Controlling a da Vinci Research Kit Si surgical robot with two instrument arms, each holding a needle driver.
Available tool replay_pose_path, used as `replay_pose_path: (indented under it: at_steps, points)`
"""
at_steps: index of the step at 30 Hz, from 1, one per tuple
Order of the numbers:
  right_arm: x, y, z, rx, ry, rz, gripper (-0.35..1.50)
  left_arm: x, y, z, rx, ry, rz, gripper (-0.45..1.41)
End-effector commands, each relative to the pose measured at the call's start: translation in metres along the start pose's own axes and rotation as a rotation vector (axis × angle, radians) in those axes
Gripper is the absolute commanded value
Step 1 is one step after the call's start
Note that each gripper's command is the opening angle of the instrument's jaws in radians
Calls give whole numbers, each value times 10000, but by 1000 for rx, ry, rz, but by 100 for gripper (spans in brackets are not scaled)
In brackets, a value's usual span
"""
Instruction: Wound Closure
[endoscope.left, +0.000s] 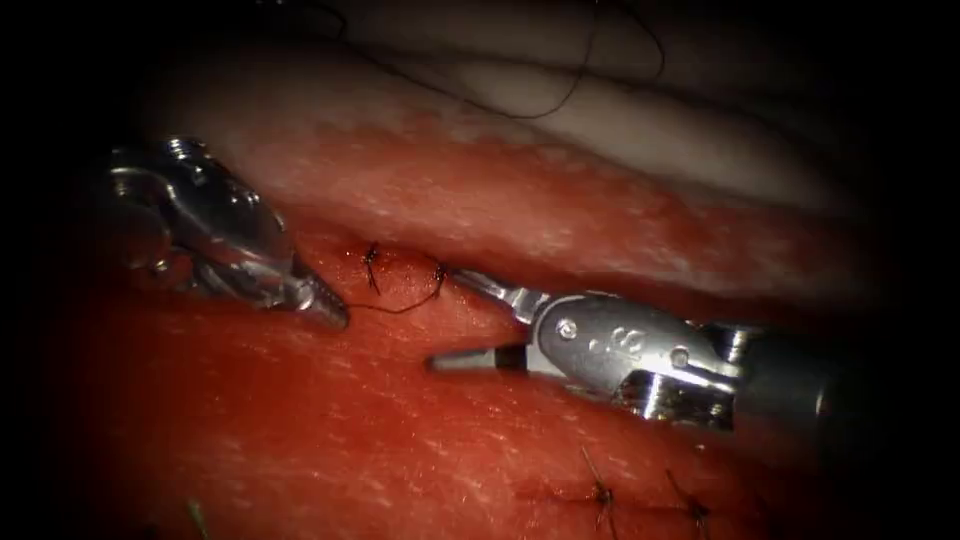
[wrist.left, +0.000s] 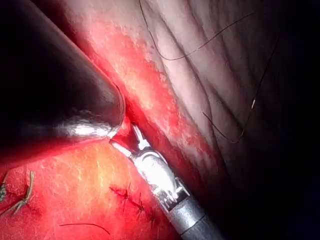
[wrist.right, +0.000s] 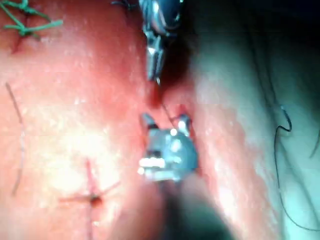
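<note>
Endoscope: left tool closed on the thread, which runs rightward along the cut to a knot. Right tool gapes, empty.
Left wrist: right tool spread beside the cut.
Right wrist: thread between both tools.
Risk: hard pull may tear the tissue.

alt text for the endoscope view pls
The left tool, jaws shut, holds the thread running from a stitch in the tissue. The right tool sits beside it with jaws open, holding nothing.
</note>
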Motion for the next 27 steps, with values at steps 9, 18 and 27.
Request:
replay_pose_path:
  at_steps: [9,18,27]
  points:
    - [-22,2,63,-30,19,-110,133,1,3,2,-6,-3,23,-35]
    - [-35,9,96,-36,56,-149,131,-2,3,0,-7,-4,37,-35]
    - [-38,8,103,-23,65,-162,128,-1,6,-1,-7,-4,47,-35]
